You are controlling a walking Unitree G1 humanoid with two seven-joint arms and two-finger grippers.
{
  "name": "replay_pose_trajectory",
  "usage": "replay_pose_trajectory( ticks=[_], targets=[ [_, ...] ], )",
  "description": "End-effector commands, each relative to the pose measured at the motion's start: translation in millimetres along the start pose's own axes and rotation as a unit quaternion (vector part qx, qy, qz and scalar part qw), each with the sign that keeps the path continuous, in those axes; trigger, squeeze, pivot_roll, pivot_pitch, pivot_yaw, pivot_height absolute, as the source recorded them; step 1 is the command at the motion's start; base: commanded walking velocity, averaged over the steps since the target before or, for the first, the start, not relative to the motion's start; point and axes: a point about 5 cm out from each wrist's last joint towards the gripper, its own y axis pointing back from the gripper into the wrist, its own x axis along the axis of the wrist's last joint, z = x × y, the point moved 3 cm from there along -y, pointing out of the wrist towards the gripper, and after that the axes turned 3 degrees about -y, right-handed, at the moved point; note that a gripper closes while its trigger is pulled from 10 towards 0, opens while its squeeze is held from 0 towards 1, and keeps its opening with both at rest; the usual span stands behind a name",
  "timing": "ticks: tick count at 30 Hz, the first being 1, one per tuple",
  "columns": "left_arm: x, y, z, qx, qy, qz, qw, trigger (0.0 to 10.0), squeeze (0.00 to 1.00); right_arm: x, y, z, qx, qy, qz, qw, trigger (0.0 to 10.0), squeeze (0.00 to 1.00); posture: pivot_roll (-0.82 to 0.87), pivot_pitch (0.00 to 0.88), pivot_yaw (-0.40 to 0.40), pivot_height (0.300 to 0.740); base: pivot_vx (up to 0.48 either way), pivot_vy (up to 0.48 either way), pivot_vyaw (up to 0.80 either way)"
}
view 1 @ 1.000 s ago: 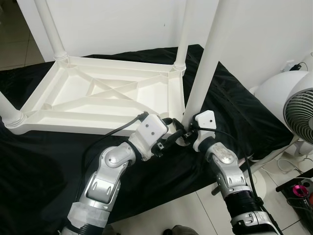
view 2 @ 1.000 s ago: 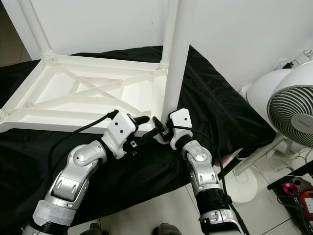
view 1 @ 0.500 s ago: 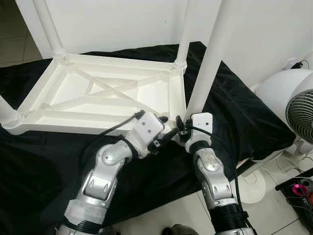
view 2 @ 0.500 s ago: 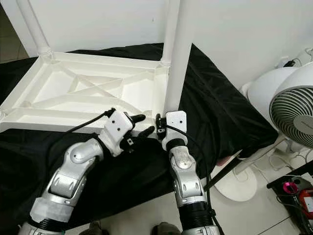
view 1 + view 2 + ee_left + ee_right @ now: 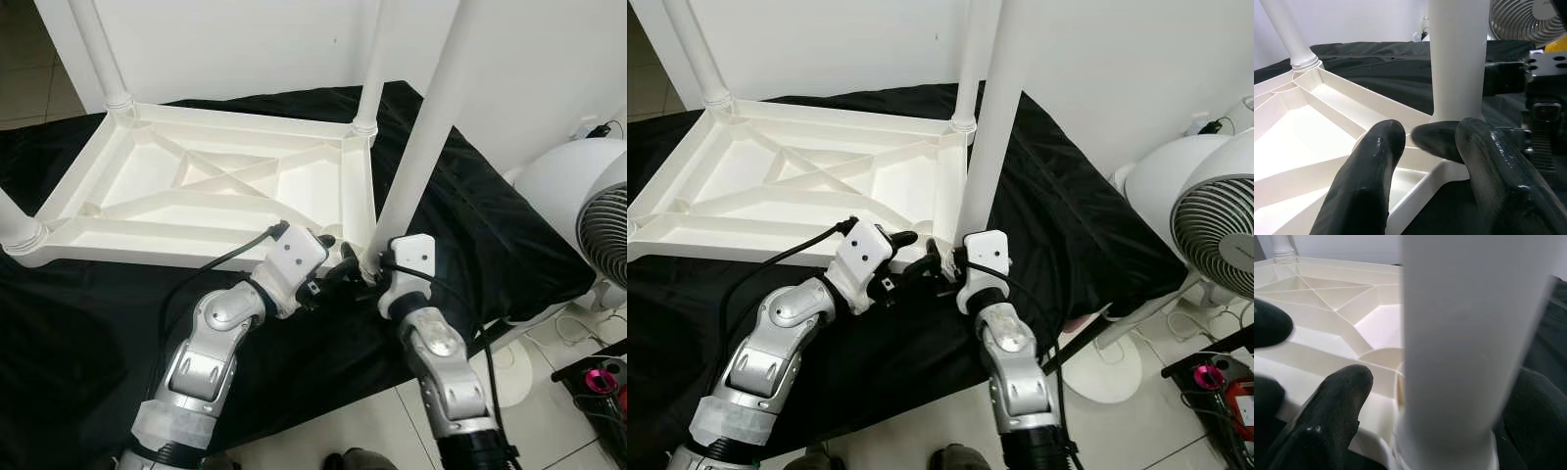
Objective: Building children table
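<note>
Left eye view first: the white table (image 5: 211,191) lies upside down on a black cloth (image 5: 470,235), filling the upper left and middle of the frame, ribs and cross-braces facing up. Legs stand up from its corners, and the near-right leg (image 5: 421,137) rises out of the top of the frame from the corner socket at lower centre. Right at that corner, both grippers meet. The right gripper (image 5: 367,277) sits at the foot of the leg; in the right wrist view its fingers (image 5: 1332,406) are spread wide, one on each side of the leg's base, straddling it, though actual contact on the far side is hard to judge. The left gripper (image 5: 331,276) comes in from the lower left, just beside the right one, its fingers (image 5: 1369,166) apart and hovering over the table's rim at the same corner, with the leg straight ahead of them. It grips nothing. Further out, a white fan (image 5: 598,211) stands on the tiled floor (image 5: 568,411) at the right edge, and a white wall (image 5: 245,39) runs behind.
</note>
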Motion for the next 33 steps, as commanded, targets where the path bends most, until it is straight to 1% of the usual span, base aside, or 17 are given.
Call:
replay_pose_trajectory(
  ticks=[1,2,3,4,7,11,14,15,16,17,19,20,23,26,27,28,33],
  targets=[
    [-1.9,1.6,-5.9,0.046,0.006,-0.006,0.999,10.0,0.00,0.1,2.0,1.3,0.004,-0.008,-0.001,1.000,10.0,1.00,-0.09,0.039,-0.040,0.740,0.000,0.000,0.00],
    [-0.1,1.9,-2.6,0.033,0.014,-0.002,0.999,10.0,0.00,-1.4,9.2,5.1,0.063,0.011,-0.013,0.998,10.0,0.00,-0.09,0.036,-0.033,0.740,0.000,0.000,0.00],
    [-0.1,1.9,-2.6,0.033,0.014,-0.002,0.999,10.0,0.00,-1.4,9.2,5.1,0.063,0.011,-0.013,0.998,10.0,0.00,-0.09,0.036,-0.033,0.740,0.000,0.000,0.00],
    [1.6,2.0,-1.5,0.025,0.020,0.002,0.999,10.0,0.00,-0.6,11.3,8.2,0.095,0.026,-0.014,0.995,10.0,0.00,-0.09,0.036,-0.033,0.740,0.000,0.000,0.00],
    [2.8,2.1,-0.8,0.020,0.024,0.005,0.999,10.0,0.00,0.3,12.8,10.3,0.115,0.036,-0.014,0.993,10.0,0.00,-0.09,0.036,-0.033,0.740,0.000,0.000,0.00],
    [8.1,6.2,-2.4,0.006,0.019,0.011,1.000,10.0,0.00,0.6,7.9,23.5,0.167,0.063,-0.025,0.984,10.0,0.00,-0.07,0.021,-0.025,0.740,0.000,0.000,0.00],
    [8.8,7.0,-2.6,0.003,0.018,0.011,1.000,10.0,0.00,0.7,7.1,25.4,0.174,0.066,-0.028,0.982,10.0,0.00,-0.07,0.021,-0.025,0.740,0.000,0.000,0.00],
    [8.7,9.5,-2.2,-0.004,0.020,0.009,1.000,10.0,0.00,-1.0,3.5,26.0,0.194,0.076,-0.034,0.977,10.0,0.00,-0.06,0.007,-0.023,0.740,0.000,0.000,0.00],
    [8.7,9.5,-2.2,-0.004,0.020,0.009,1.000,10.0,0.00,-1.0,3.5,26.0,0.194,0.076,-0.034,0.977,10.0,0.00,-0.06,0.007,-0.023,0.740,0.000,0.000,0.00],
    [8.5,11.1,-1.8,-0.009,0.022,0.008,1.000,10.0,0.00,-2.3,1.2,26.3,0.207,0.083,-0.039,0.974,10.0,0.00,-0.06,0.007,-0.023,0.740,0.000,0.000,0.00],
    [9.1,13.7,1.6,-0.026,0.021,0.004,0.999,10.0,0.00,-5.2,-9.5,29.2,0.232,0.100,-0.051,0.966,10.0,0.00,-0.05,0.000,-0.025,0.740,0.000,0.000,0.00],
    [9.1,13.7,1.6,-0.026,0.021,0.004,0.999,10.0,0.00,-5.2,-9.5,29.2,0.232,0.100,-0.051,0.966,10.0,0.00,-0.05,0.000,-0.025,0.740,0.000,0.000,0.00],
    [10.2,13.2,3.9,-0.032,0.018,0.003,0.999,10.0,0.00,-7.1,-24.4,31.4,0.255,0.121,-0.065,0.957,10.0,0.00,-0.04,0.000,-0.027,0.740,0.000,0.000,0.00],
    [10.9,12.9,4.0,-0.032,0.017,0.004,0.999,10.0,0.00,-7.8,-31.6,29.9,0.267,0.131,-0.069,0.952,10.0,0.00,-0.03,0.000,-0.027,0.740,0.000,0.000,0.00],
    [11.7,12.8,4.4,-0.032,0.017,0.004,0.999,10.0,0.00,-9.3,-36.1,28.1,0.279,0.133,-0.073,0.948,3.0,0.00,-0.03,0.000,-0.027,0.740,0.000,0.000,0.00],
    [12.5,12.6,4.9,-0.032,0.016,0.004,0.999,10.0,0.00,-10.9,-39.5,25.7,0.288,0.133,-0.076,0.945,0.0,0.00,-0.02,0.000,-0.029,0.740,0.000,0.000,0.00],
    [14.0,12.9,5.5,-0.031,0.015,0.005,0.999,10.0,0.00,-15.2,-43.1,20.0,0.303,0.126,-0.082,0.941,0.0,0.00,-0.02,0.000,-0.035,0.740,0.000,0.000,0.00]
  ],
)
